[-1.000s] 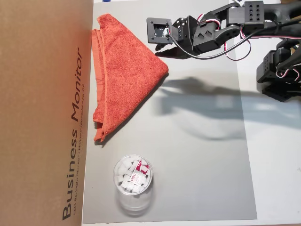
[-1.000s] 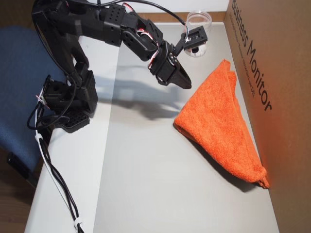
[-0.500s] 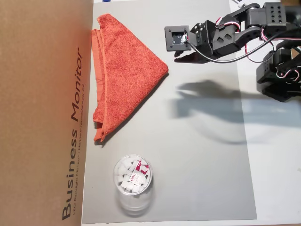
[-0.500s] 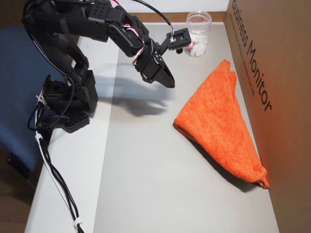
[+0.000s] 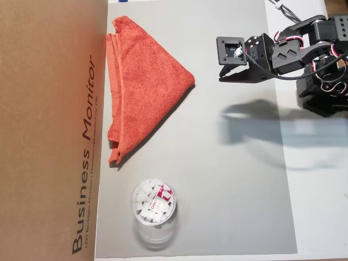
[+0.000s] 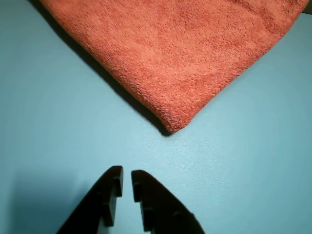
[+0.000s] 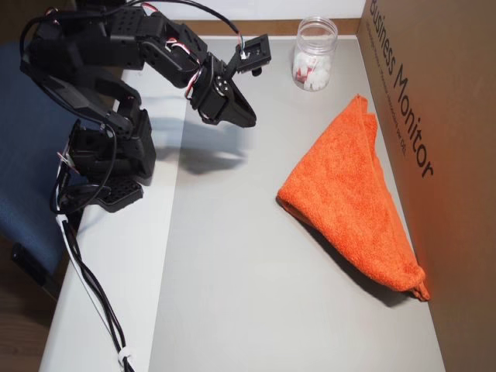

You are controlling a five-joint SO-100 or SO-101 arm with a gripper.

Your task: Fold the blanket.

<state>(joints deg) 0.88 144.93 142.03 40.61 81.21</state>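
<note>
The blanket (image 5: 142,89) is an orange-red towel folded into a triangle, lying on the grey mat (image 5: 228,185) against the cardboard box. One corner of the blanket (image 7: 349,198) points toward the arm. My gripper (image 5: 221,77) hangs above the mat, well apart from that corner. In the wrist view the gripper (image 6: 126,171) shows two black fingers nearly touching, nothing between them, with the blanket's corner (image 6: 185,58) ahead of the tips. The other overhead view shows the gripper (image 7: 250,119) up near the arm's side of the mat.
A clear plastic jar (image 5: 154,204) with white pieces stands on the mat near the box; the other overhead view shows the jar (image 7: 313,56) at the far end. A tall cardboard box (image 5: 49,130) walls one side. The arm's base (image 7: 108,167) sits beside a blue chair (image 7: 23,155).
The arm has drawn back from the blanket's corner toward its base, gripper shut and empty throughout. The blanket and jar have not moved.
</note>
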